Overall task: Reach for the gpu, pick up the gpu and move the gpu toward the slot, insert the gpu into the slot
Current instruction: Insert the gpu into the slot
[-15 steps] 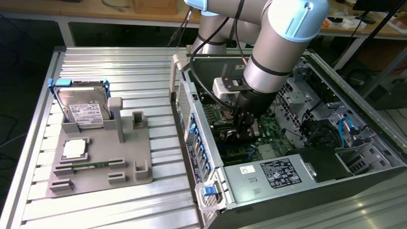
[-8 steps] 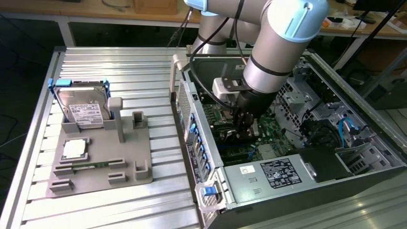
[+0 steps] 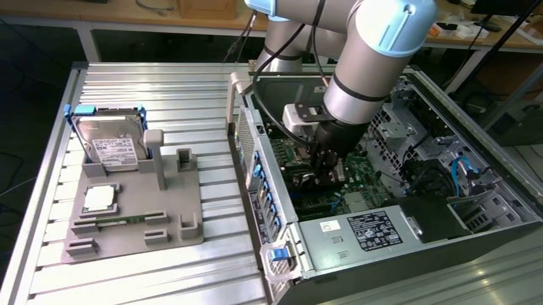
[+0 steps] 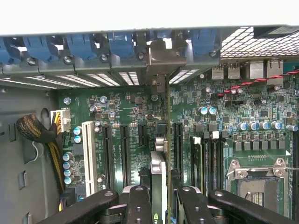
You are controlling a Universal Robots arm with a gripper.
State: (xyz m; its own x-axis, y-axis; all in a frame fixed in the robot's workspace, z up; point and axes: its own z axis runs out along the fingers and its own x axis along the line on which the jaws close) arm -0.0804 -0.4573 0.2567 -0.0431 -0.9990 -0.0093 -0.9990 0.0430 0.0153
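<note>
The jaws are partly closed on the graphics card (image 4: 159,163), which stands on edge over the motherboard (image 4: 117,107) inside the open computer case (image 3: 357,229), its metal bracket (image 4: 166,58) at the back wall.

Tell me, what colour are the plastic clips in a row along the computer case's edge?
The row of plastic clips is blue, clearest in the wrist view.

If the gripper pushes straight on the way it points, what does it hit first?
The motherboard, probably at or beside a black slot; the card the gripper holds would touch first. Depth unclear.
</note>
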